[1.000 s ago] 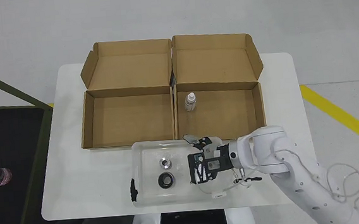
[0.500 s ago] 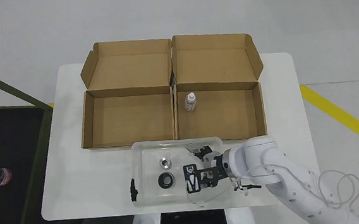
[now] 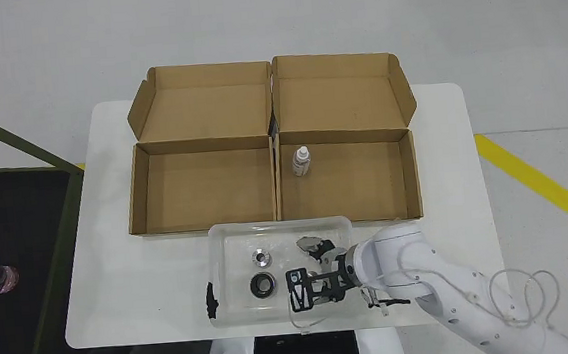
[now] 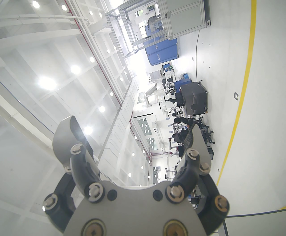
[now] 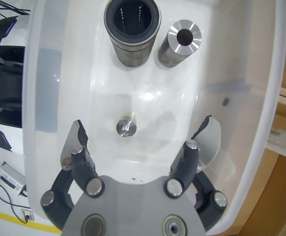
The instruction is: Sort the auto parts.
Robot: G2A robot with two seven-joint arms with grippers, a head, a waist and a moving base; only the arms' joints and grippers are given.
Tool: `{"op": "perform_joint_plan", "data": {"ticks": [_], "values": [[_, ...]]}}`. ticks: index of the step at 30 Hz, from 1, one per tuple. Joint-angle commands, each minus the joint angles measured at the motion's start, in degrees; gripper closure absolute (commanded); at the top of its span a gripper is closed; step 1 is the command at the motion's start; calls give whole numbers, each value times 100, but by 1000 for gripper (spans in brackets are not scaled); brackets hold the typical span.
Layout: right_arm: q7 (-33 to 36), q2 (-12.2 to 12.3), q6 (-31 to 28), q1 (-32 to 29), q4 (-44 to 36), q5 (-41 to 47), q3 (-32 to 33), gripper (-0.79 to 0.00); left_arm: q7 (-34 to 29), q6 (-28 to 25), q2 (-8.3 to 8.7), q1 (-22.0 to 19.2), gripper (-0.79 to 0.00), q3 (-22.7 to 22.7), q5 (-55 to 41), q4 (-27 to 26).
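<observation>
The right arm comes in from the table's (image 3: 111, 271) near right corner, its forearm lying low across the near edge. The right gripper (image 3: 307, 283) is over the clear plastic tray (image 3: 215, 245), pointing along the tray toward its other end. In the right wrist view the right gripper (image 5: 142, 123) has its jaws spread wide, holding nothing. A small upright metal stud (image 5: 126, 128) stands on the tray floor below the 2 fingertips, touching neither, a little closer to the finger on the side away from the cardboard boxes. The finger away from the boxes sits near the tray's wall (image 5: 223, 73); the other finger has more room to its wall.

Bare tray floor lies past the stud. Beyond it, well apart from the fingertips, 2 parts stand upright just beside each other with a narrow gap: a dark linear bearing (image 5: 131, 33) and a steel sleeve (image 5: 181, 44). From above, the bearing (image 3: 263, 285) sits nearer the table's front edge than the sleeve (image 3: 259, 257).

Just behind the tray, 2 open cardboard boxes stand side by side: the left box (image 3: 205, 188) and the right box (image 3: 365, 186), which holds a small white bottle (image 3: 303, 160).

The left gripper (image 4: 129, 128) points up toward the hall ceiling, jaws wide apart, nothing between them.
</observation>
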Motion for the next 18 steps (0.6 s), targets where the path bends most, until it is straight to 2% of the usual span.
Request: {"op": "perform_joint_plan", "data": {"ticks": [1, 7, 11, 15, 18], "values": [[23, 21, 23, 22, 30, 7, -50, -391, 0, 0, 0, 0, -785, 0, 0, 0], [107, 74, 107, 117, 100, 37, -234, -391, 0, 0, 0, 0, -785, 0, 0, 0], [188, 96, 187, 192, 146, 54, -359, -357, 0, 0, 0, 0, -785, 0, 0, 0], [227, 113, 227, 279, 156, 106, -463, -203, 0, 0, 0, 0, -785, 0, 0, 0], [240, 127, 240, 336, 151, 152, -526, -6, 0, 0, 0, 0, -785, 0, 0, 0]]}}
